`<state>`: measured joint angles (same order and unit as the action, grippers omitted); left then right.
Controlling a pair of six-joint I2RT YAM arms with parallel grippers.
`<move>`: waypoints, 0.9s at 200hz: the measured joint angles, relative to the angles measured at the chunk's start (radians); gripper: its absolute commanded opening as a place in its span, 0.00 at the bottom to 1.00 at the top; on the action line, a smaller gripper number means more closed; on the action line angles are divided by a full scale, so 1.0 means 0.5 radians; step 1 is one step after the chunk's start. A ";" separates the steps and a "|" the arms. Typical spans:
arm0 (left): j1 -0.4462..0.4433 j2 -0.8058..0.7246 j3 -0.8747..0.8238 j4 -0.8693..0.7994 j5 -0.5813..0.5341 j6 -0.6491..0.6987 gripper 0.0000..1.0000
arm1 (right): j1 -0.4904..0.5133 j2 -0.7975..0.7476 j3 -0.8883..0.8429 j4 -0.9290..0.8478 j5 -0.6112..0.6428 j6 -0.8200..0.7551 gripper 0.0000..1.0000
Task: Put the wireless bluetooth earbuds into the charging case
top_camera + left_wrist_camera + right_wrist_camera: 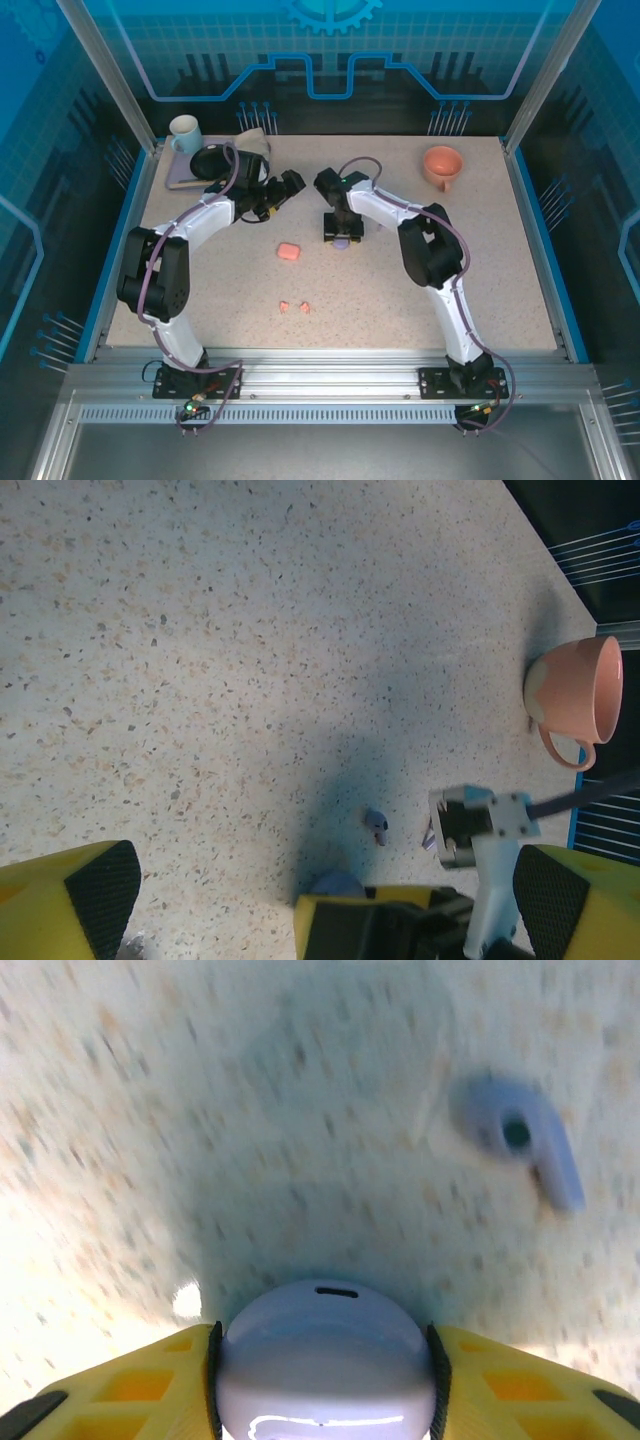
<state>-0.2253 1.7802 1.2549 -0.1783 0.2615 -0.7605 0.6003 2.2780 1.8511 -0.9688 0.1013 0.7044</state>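
Where its yellow fingers (pixel 130 1385) press, right gripper (pixel 325 1355): pinching the rounded lilac plastic charging case (pixel 325 1345), bottom centre.
Left gripper (pixel 290 185): jaws spread wide.
Small lilac plastic earbud (pixel 520 1145): upper right, on speckled table (pixel 150 1110).

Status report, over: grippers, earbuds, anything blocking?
Left gripper open, empty. Right gripper clamped on lilac case. Lilac earbud loose on table beside it. Nothing between them.

- Left white-and-black arm (pixel 165 270): elbow out at 9 o'clock, forearm reaching toward 2 o'clock.
- Left end effector (pixel 290 184): its yellow left fingers (pixel 70 900) are spread wide, holding nothing.
- Right white-and-black arm (pixel 440 260): elbow at 3 o'clock, forearm reaching toward 10 o'clock, wrist tipped down.
- Right end effector (pixel 343 232): its yellow right fingers (pixel 130 1390) press both sides of a lilac rounded plastic case (pixel 325 1360).
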 measured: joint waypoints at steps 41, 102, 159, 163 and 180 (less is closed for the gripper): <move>0.000 -0.037 -0.038 -0.002 0.053 -0.001 0.98 | 0.008 -0.447 -0.669 0.124 0.007 0.103 0.35; -0.001 -0.092 -0.069 -0.001 0.134 -0.001 0.99 | -0.011 -0.867 -1.357 0.345 -0.066 0.315 0.62; -0.011 -0.104 -0.069 -0.005 0.153 0.000 0.99 | 0.117 -0.892 -1.379 0.423 -0.181 0.420 0.63; -0.011 -0.108 -0.069 -0.008 0.153 0.001 0.99 | 0.141 -0.890 -1.363 0.420 -0.195 0.424 0.64; -0.011 -0.116 -0.069 -0.025 0.153 0.002 0.99 | 0.240 -0.890 -1.268 0.414 -0.244 0.420 0.67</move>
<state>-0.2310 1.7222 1.2201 -0.1909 0.3382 -0.7597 0.7204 1.8328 1.2171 -0.7620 -0.0208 0.9146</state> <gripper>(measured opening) 0.986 0.653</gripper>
